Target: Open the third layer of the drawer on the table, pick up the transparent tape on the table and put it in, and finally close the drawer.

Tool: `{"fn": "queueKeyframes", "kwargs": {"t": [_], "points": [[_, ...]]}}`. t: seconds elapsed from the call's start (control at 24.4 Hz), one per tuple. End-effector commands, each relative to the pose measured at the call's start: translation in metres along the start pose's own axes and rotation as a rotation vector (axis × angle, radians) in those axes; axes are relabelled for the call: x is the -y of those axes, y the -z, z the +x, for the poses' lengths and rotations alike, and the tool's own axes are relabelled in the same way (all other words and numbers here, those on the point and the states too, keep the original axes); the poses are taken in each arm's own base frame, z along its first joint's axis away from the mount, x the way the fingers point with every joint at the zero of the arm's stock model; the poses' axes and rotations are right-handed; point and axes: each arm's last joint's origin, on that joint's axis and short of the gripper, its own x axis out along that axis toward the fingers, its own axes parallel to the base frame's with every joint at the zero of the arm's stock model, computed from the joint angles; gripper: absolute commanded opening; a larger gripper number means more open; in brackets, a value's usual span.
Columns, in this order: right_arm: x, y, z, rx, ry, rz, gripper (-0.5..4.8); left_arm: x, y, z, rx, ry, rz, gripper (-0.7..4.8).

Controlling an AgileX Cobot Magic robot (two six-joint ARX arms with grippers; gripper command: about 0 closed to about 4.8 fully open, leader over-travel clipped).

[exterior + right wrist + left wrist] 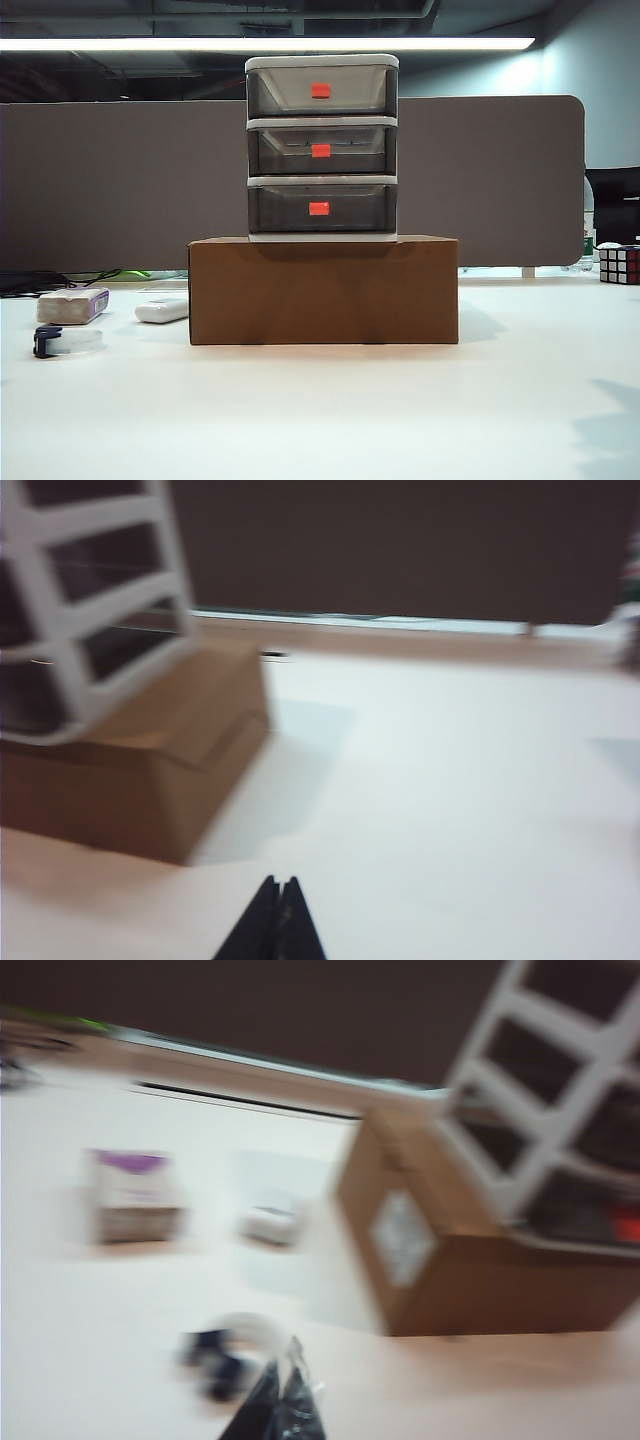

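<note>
Table [400, 410]: the wide white top is stretching across the room and carrying everything else.
Cardboard box [323, 290]: brown, sitting mid-table and holding the drawer up.
Drawer [322, 148]: the white-framed unit is standing upright on the box, all three smoky tiers sitting flush.
Third layer [320, 209]: the lowest tier is resting closed, its red-orange tab facing front.
Whitish block [73, 305]: purple-labelled, lying left of the box.
White bar [162, 311]: lying between that block and the box.
Transparent tape [62, 342]: sitting on the table at far left, just in front of the block, dark end pointing left.
Left gripper [275, 1400]: hovering well above the table, short of the tape, fingertips pressing together, holding nothing.
Right gripper [278, 920]: hanging over bare table beside the box, fingertips meeting, carrying nothing.
</note>
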Motion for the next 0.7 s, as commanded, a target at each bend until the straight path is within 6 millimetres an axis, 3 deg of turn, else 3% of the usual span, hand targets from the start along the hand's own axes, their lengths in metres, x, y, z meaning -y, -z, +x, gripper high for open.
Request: {"fn": "queueKeyframes", "kwargs": {"t": [0.04,0.25,0.45,0.62,0.7], "points": [[-0.008,0.001,0.000,-0.009,-0.236,0.101,-0.05,0.010,-0.002,0.000,-0.029,0.189,-0.096,-0.05],[-0.012,-0.001,-0.001,0.008,-0.308,0.102,-0.05,0.034,-0.001,0.002,-0.069,0.383,-0.198,-0.03],[-0.015,-0.003,-0.002,-0.013,-0.392,0.237,-0.05,0.049,0.004,0.001,-0.060,0.359,-0.211,0.02],[-0.019,-0.012,-0.004,0.000,-0.406,0.233,-0.05,0.060,0.008,0.001,-0.047,0.318,-0.145,0.90],[-0.022,-0.019,-0.005,0.008,-0.397,0.208,-0.05,0.066,0.005,0.003,-0.010,0.322,-0.108,0.90]]}}
